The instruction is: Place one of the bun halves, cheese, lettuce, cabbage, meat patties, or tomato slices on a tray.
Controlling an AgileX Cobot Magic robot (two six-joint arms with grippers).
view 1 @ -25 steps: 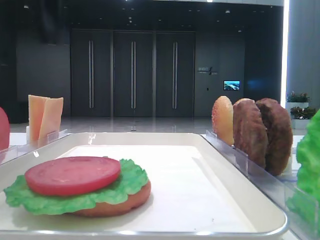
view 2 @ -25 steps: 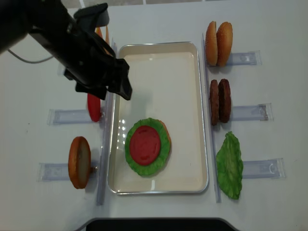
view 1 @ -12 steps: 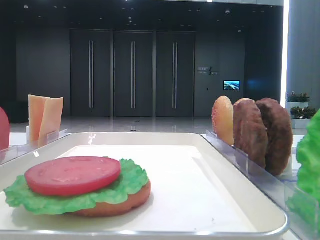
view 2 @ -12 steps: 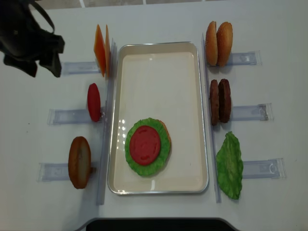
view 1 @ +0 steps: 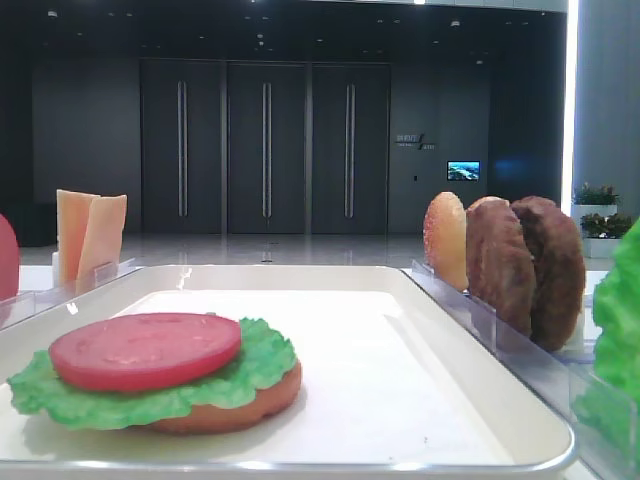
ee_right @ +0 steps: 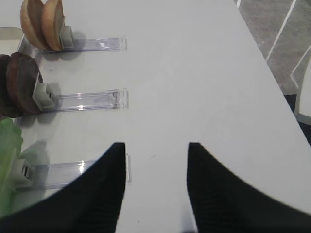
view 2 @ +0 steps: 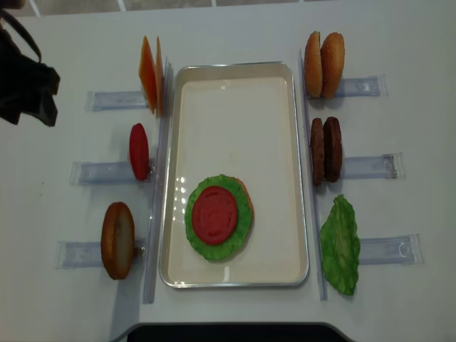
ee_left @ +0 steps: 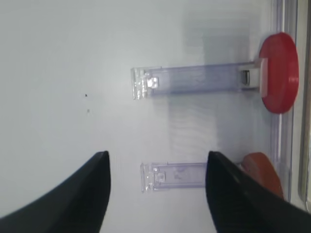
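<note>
On the white desk (view 2: 235,28), backed by dark double doors (view 1: 265,148), we see the tray (view 2: 234,71) with its long axis running near-to-far. One of the tomato slices (view 2: 214,214) lies flat on lettuce (view 2: 246,221) at its near end. Left pincer (ee_left: 155,194) and right pincer (ee_right: 154,184) both gape, empty.

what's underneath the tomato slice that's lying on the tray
Under the tomato slice lies a green lettuce leaf, and below that an orange-tan bun half rests on the tray. The slice covers the leaf's middle; most of the bun's top is hidden.
</note>
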